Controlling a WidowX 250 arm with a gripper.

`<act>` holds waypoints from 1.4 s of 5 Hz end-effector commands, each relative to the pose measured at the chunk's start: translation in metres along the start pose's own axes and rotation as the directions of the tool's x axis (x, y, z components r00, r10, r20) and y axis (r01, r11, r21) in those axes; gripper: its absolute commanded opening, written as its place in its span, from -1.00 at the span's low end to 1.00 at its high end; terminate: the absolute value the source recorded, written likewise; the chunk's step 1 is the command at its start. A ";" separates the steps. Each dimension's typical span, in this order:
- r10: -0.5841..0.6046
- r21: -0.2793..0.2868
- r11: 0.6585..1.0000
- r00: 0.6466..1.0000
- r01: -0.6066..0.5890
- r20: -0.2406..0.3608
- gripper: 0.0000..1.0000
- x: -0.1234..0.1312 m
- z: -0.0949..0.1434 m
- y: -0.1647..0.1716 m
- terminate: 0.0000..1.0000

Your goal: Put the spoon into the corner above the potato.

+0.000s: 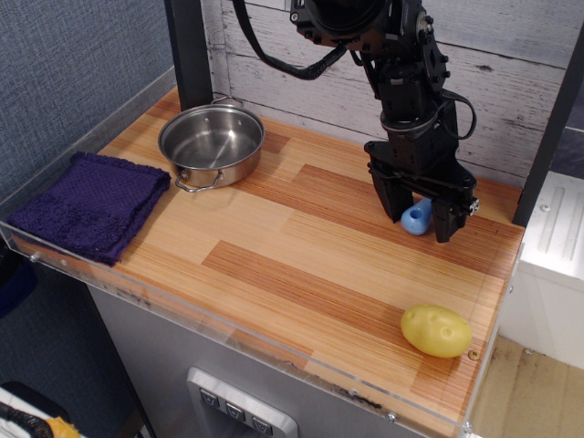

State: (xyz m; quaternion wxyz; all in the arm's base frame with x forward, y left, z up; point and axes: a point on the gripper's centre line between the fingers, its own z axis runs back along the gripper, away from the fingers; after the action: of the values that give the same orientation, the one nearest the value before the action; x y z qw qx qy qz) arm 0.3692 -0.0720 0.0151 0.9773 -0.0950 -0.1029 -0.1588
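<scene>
The spoon (417,217) shows only its light-blue handle end with the hole; its bowl is hidden behind the gripper. It lies on the striped wooden tabletop near the back right. My gripper (418,224) stands over it with its jaws spread apart, one finger (389,195) on each side of the handle and not clamping it. The corner (505,199), bounded by the whitewashed plank wall and the black post (549,119), is a short way right of the spoon. The yellow potato (436,330) lies near the front right edge, well in front of the gripper.
A steel pot (212,142) stands at the back left. A purple cloth (88,203) lies at the left edge. A second black post (190,50) rises behind the pot. A clear acrylic lip (274,351) runs along the front edge.
</scene>
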 end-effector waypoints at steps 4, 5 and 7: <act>0.044 0.057 0.996 0.950 -0.065 0.310 1.00 0.004 0.153 0.003 -1.00; 0.076 0.052 0.993 0.931 -0.101 0.356 1.00 -0.006 0.180 0.003 -1.00; 0.129 0.062 0.985 0.936 -0.158 0.328 1.00 -0.021 0.188 0.005 -1.00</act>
State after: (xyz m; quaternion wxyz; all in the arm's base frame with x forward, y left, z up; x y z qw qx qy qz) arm 0.3357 -0.0222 0.1752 0.9651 -0.0871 -0.2385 -0.0642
